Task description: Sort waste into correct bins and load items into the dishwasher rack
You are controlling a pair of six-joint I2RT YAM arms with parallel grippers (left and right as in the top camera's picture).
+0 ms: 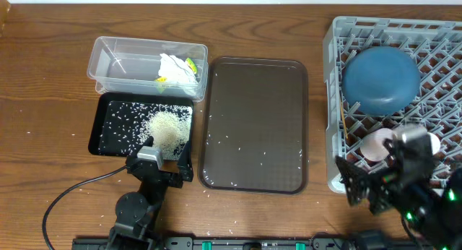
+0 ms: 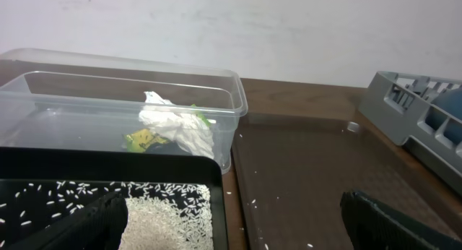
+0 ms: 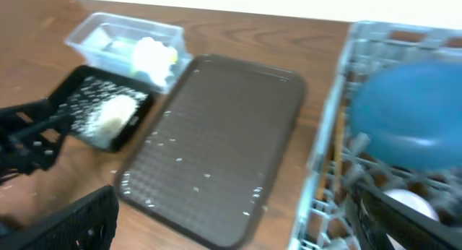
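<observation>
Left arm (image 1: 137, 207) is seen matte black, grey block fitted at wrist, thin black cable (image 1: 61, 199) looped off it. Right arm (image 1: 404, 188) is black, dotted with green lights.

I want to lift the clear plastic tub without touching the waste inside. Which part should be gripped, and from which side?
I would grip the left short wall of the clear tub from above, one pincer finger inside and one outside. The top is open, the wall is thin with a lip, and the tissue and wrapper lie at its right end.
</observation>
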